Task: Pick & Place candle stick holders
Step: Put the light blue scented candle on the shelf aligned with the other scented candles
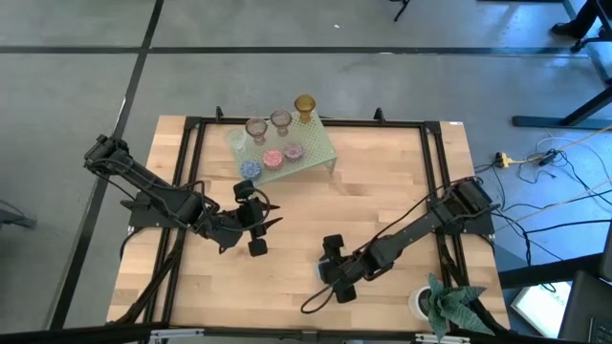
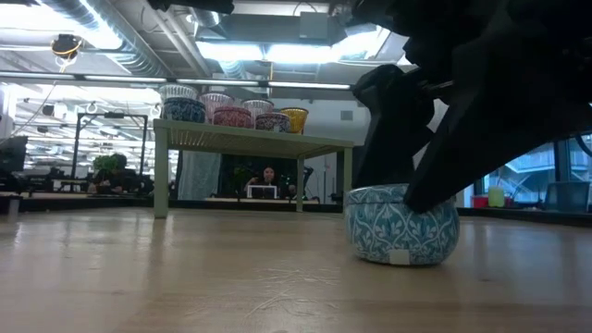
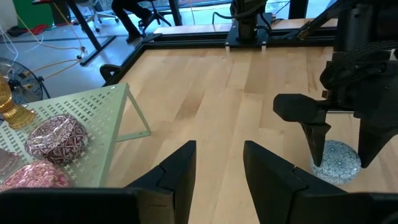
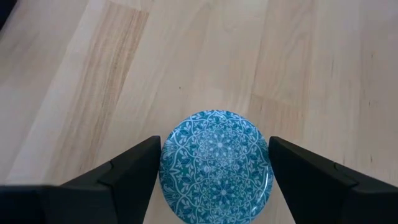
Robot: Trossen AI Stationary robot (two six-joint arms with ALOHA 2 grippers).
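A blue-and-white patterned cup (image 4: 214, 165) stands on the table near its front middle; it also shows in the low view (image 2: 401, 225) and the left wrist view (image 3: 339, 163). My right gripper (image 4: 214, 177) reaches down over it, one finger on each side. My left gripper (image 3: 217, 168) is open and empty over the table's left middle (image 1: 260, 215), in front of the rack. The pale green rack (image 1: 311, 151) stands at the far middle, with several small cups on top: amber (image 1: 304, 105), mauve (image 1: 280, 119), pink (image 1: 293, 150) and blue (image 1: 249, 168). My right gripper has the blue cup's round side wall (image 4: 166, 168) between its two fingers (image 4: 130, 171), which meet it on opposite sides. The fingers come from above, slanting down. The cup stands upright with its base (image 2: 400, 259) on the table.
A white pot with a green plant (image 1: 435, 301) stands at the near right corner. A black frame (image 1: 287, 122) runs round the tabletop. The rack's legs (image 2: 161, 176) leave open room under it. Bare wood (image 1: 382, 191) lies between the rack and my right gripper.
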